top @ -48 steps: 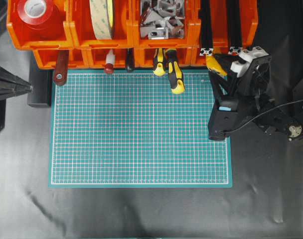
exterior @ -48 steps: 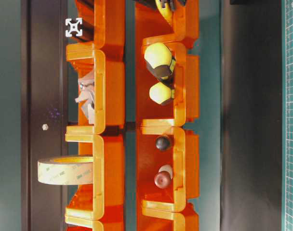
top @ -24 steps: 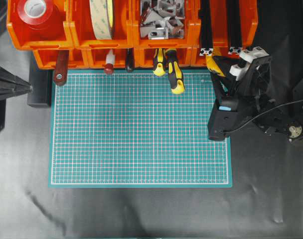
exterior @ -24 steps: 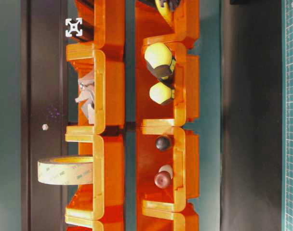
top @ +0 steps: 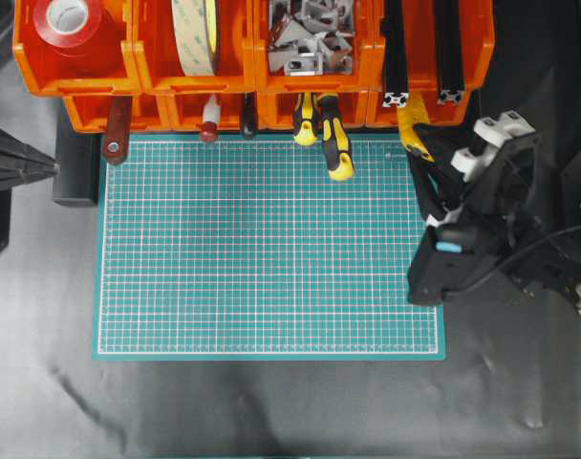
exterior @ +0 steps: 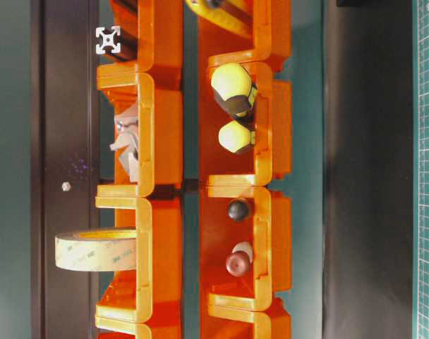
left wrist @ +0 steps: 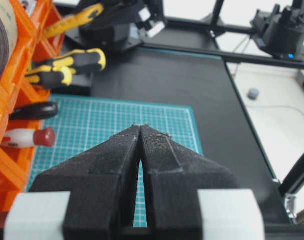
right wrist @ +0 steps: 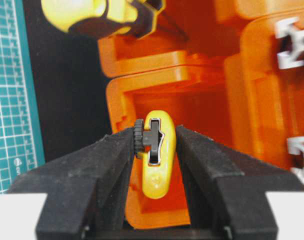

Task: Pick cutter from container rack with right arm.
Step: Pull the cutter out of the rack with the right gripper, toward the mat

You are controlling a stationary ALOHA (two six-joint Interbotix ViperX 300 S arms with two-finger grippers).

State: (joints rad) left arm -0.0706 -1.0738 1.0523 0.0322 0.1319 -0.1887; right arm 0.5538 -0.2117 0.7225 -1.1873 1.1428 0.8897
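Observation:
The yellow cutter (top: 412,124) sticks out of the rightmost lower bin of the orange container rack (top: 138,81), tilted over the green mat's far right corner. My right gripper (top: 422,145) is shut on it. In the right wrist view the cutter (right wrist: 157,160) sits between both black fingers, its dark slider knob against the left finger, with the rack bin (right wrist: 142,80) behind it. The cutter also shows in the left wrist view (left wrist: 72,21). My left gripper (left wrist: 141,127) is shut and empty, held up at the left side.
Two yellow-and-black screwdrivers (top: 333,143) hang from the neighbouring bin. Red-handled tools (top: 114,139) stick out at the left. Upper bins hold tape rolls (top: 69,19), metal brackets (top: 310,33) and black extrusions (top: 396,57). The green mat (top: 271,249) lies in front.
My right gripper has drawn back from the rack toward the front with the cutter in it. The cutter has slid farther out of its bin. The left arm has not moved.

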